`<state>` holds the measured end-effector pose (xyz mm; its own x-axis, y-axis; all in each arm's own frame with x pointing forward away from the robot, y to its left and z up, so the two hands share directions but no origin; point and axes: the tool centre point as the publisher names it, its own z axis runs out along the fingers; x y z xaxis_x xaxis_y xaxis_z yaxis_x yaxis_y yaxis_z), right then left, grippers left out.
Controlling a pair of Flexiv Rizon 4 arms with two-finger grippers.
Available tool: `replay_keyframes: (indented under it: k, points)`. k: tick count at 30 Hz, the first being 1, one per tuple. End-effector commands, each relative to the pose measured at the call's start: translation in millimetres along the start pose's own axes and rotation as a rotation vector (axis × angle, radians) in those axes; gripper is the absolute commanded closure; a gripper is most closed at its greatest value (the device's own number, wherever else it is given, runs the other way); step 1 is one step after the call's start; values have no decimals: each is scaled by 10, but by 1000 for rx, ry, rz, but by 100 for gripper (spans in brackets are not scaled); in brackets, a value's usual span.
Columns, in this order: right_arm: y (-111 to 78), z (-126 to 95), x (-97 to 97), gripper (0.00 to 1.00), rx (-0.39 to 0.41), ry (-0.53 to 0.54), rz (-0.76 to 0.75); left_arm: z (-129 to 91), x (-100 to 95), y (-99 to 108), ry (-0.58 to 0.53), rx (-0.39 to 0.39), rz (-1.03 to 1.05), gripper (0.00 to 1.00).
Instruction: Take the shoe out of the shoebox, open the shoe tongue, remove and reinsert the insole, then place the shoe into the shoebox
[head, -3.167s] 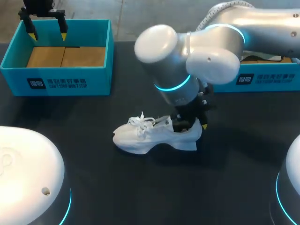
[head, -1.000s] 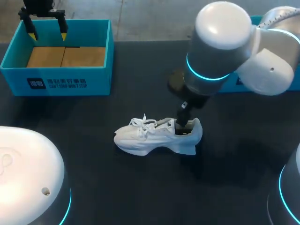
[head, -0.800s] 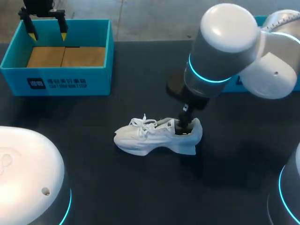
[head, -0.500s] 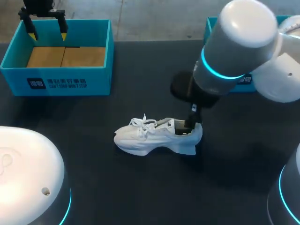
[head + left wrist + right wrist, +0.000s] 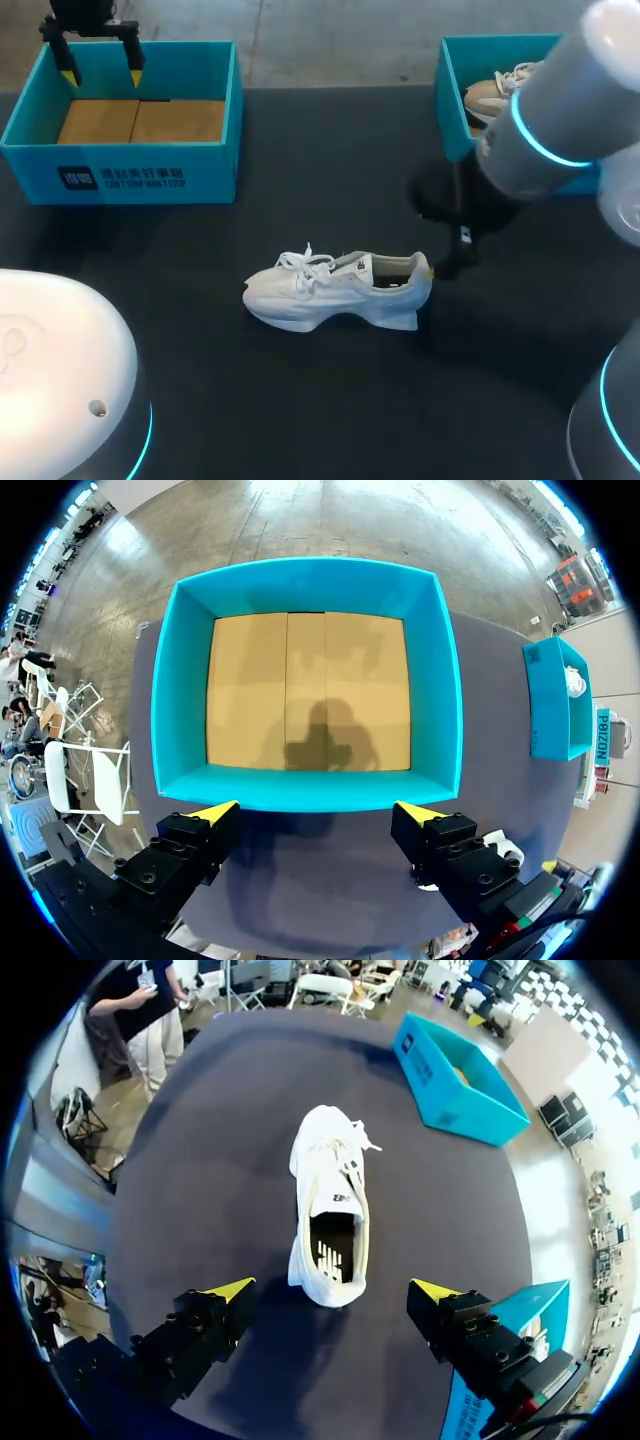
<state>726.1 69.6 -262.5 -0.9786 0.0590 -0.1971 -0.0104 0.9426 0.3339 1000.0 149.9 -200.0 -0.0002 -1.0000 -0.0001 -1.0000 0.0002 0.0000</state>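
On dark table [image 5: 300,400], white shoe [image 5: 335,290] is laid upright mid-table, well apart from teal shoebox [image 5: 120,180]. White print is seen on box front & on insole [image 5: 335,1255], not read off. Right gripper [image 5: 332,1288] is held spread by heel, nothing gripped; left gripper [image 5: 317,811] likewise spread, over shoebox edge.

Tool [image 5: 315,807], fingers [image 5: 215,813] wide apart, just before the teal shoebox [image 5: 447,680].
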Motion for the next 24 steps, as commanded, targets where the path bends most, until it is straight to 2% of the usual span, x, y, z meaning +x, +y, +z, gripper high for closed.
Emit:
replay_keyframes:
  k: [1,4,7,24]
  points:
    - [-110,31,40,0,-354,-23,-6,0,0,0,0,0,0,0]
    - [-118,39,28,0,-391,-13,-18,0,0,0,0,0,0,0]
    - [-132,64,17,0,-360,-10,-26,0,0,0,0,0,0,0]
    - [-132,64,17,0,-360,-10,-26,0,0,0,0,0,0,0]
